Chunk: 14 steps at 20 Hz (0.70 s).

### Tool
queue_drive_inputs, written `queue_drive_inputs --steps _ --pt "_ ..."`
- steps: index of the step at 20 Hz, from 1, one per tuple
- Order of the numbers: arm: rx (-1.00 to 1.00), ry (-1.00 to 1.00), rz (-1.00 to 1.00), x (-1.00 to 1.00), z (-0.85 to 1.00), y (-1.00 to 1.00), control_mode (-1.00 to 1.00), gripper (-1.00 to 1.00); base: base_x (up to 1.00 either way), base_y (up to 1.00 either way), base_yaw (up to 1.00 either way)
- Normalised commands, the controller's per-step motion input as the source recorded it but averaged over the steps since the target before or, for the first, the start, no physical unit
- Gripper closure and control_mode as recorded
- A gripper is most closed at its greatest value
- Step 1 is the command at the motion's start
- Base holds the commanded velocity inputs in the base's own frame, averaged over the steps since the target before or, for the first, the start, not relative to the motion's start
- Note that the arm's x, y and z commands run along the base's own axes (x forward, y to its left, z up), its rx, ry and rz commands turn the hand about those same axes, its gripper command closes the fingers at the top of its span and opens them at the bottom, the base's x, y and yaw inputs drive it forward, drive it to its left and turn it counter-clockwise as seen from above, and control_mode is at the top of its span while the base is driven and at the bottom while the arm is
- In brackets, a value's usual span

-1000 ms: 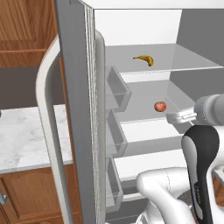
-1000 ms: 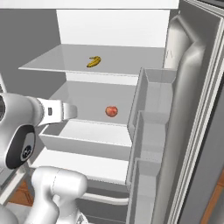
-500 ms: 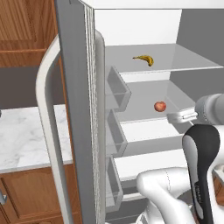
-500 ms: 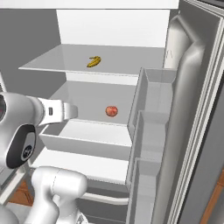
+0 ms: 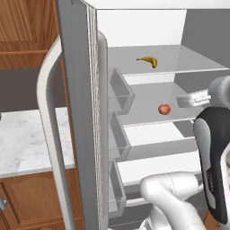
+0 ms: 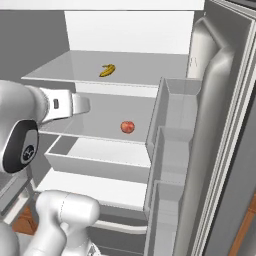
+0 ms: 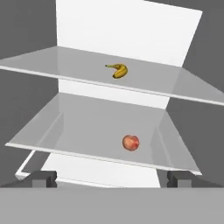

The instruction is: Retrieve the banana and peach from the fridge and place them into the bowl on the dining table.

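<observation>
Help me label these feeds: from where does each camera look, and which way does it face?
Left base view: on the base behind the arm's left, facing the open fridge; arm at lower right, gripper reaching in.
Right base view: behind the arm's right, same fridge; arm at lower left, gripper toward the peach.
Hand view: on the hand, looking along the open gripper at the shelves; fingertips at the bottom.
Shared: all three show the peach on the lower shelf, the banana on the shelf above.
</observation>
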Motion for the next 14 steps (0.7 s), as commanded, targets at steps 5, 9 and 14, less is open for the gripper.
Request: queue_drive_inputs --steps 5,9,14 --pt "0.0 0.09 -0.02 0.51 0.54 0.0 -1.0 -1.0 0.0 0.0 0.0" --pt "0.03 0.0 -0.02 0.76 0.0 0.0 -1.0 -1.0 0.0 0.0 0.0" --pt "0.08 0.0 0.0 0.74 -0.01 0.0 -1.0 -1.0 0.0 0.0 0.0"
